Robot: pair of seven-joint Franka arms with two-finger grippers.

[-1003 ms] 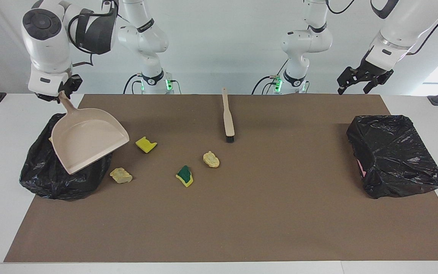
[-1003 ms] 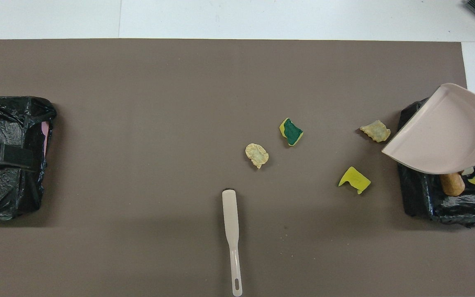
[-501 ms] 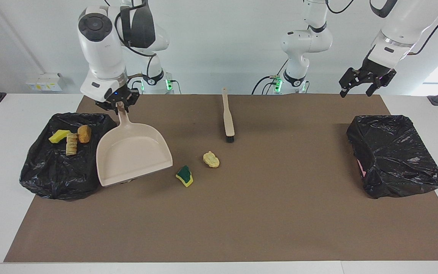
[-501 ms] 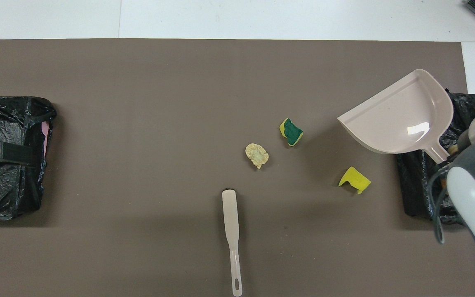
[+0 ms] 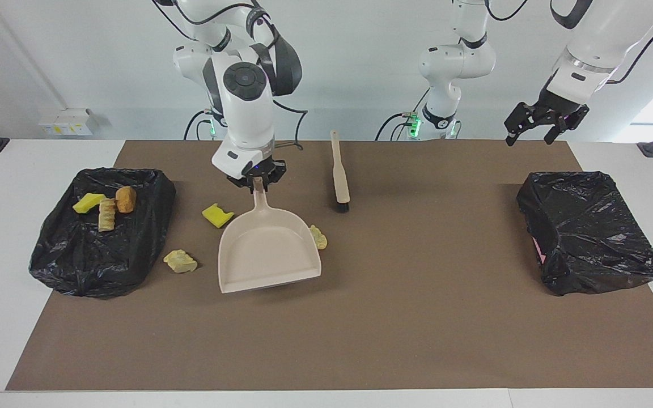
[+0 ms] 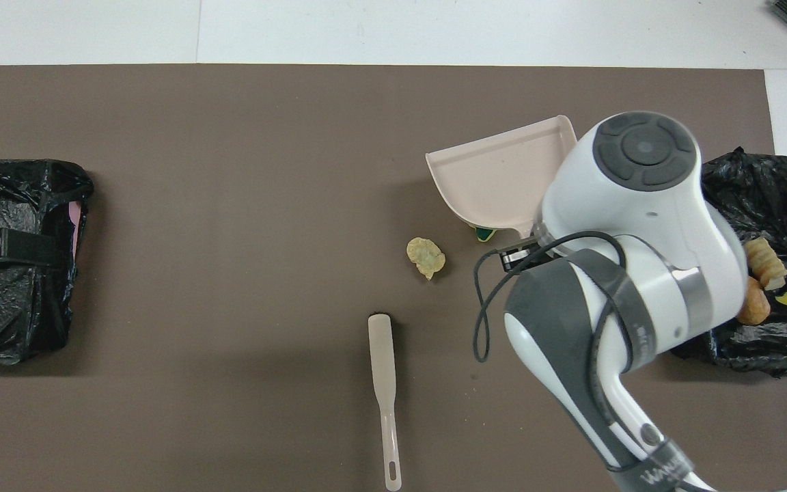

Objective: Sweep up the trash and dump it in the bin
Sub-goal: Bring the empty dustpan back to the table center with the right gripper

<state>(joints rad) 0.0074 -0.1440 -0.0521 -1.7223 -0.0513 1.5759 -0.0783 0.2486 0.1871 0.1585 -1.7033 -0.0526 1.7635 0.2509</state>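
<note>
The right claw (image 5: 257, 182) gripped the dustpan (image 5: 267, 254) by its handle; the left claw (image 5: 543, 123) waited wide. The sponge bits (image 5: 179, 261) looked soft and light.

Beige dustpan (image 5: 267, 252), black bin bags (image 5: 102, 232)

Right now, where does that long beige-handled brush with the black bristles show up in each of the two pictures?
Facing view: the beige-handled brush with black bristles lies near the top middle, bristles toward the bottom, beside the beige plastic dustpan.
Overhead view: the brush lies at the bottom middle, bristles toward the top.
Shared landmark: the pale beige foam chunk, just past the bristles in both.
</note>
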